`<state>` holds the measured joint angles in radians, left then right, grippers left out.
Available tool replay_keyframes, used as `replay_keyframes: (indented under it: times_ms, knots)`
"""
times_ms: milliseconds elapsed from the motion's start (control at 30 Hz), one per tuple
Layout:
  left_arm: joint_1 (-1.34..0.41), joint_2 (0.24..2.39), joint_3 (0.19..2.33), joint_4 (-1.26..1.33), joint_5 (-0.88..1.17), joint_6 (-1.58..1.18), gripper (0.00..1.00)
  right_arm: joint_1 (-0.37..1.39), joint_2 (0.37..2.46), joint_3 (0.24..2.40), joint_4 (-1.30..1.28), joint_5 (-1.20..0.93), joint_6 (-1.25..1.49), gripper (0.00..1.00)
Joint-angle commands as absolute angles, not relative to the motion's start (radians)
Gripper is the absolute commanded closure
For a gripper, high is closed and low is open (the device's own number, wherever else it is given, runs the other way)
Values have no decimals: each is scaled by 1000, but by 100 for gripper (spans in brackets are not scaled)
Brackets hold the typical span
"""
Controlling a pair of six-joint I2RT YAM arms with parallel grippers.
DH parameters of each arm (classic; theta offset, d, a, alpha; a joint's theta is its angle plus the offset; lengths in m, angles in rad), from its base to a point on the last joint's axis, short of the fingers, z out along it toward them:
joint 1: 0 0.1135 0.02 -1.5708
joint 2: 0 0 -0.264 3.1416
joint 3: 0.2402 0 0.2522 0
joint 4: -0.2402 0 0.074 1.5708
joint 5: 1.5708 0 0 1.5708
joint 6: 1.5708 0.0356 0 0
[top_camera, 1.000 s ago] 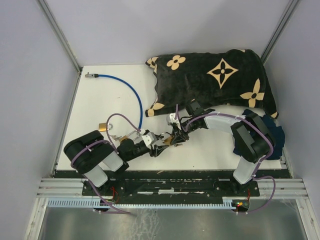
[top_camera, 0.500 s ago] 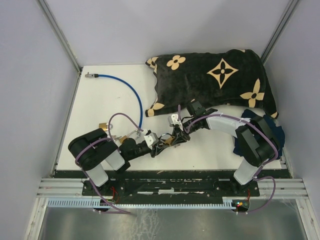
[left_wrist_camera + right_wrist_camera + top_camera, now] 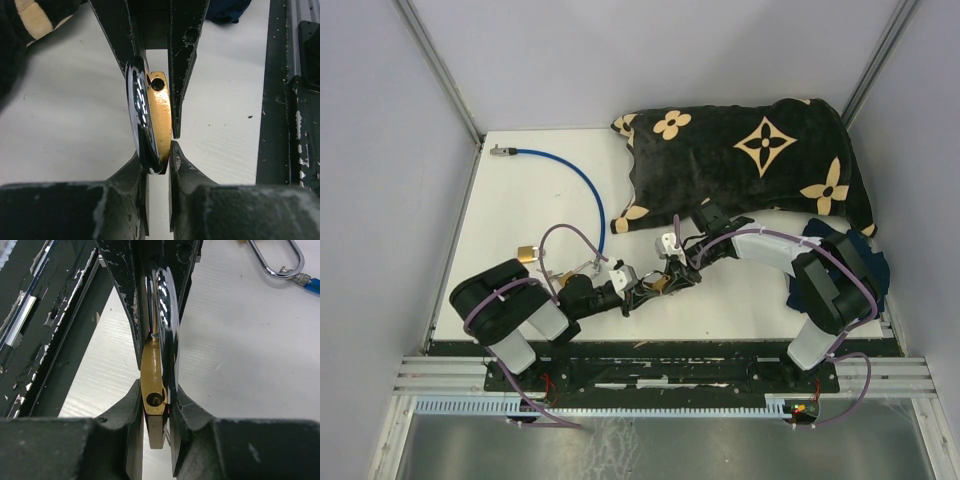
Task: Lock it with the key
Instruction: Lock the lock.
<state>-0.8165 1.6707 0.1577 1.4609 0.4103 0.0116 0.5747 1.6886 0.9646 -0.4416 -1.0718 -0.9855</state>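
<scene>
Near the front of the bench [image 3: 740, 310], the left gripper [image 3: 159, 156] and the right gripper [image 3: 156, 390] are meeting tip to tip over one small object. The left one is pinching one end of what looks like a brass key [image 3: 160, 120], and the right one is clamping its holed head, with a chrome ring [image 3: 137, 110] pressed alongside. The key's long axis is running straight from one gripper to the other, roughly across the bench. Slightly farther back and leftward, what looks like the brass padlock [image 3: 525, 250] is lying by the left arm [image 3: 510, 300], the nearer arm to it. Beyond, a blue cable [image 3: 582, 185] is curving toward the far-left corner, and a black flower-patterned blanket [image 3: 740, 160] is lying at the back.
</scene>
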Motion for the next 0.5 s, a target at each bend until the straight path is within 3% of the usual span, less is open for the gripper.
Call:
replay_keyframes:
  times_ms: [0,267,467]
  knots:
    - [-816,1561,178,1333,436,78,97,583,1652,1050,-537,-1055,-1054,72]
    - [-816,1350,264,812,416,223,97,574,1638,1108,-688,-991,-1163,46]
    - [-815,1283,289,678,409,262,97,553,1601,1140,-746,-1033,-1146,40]
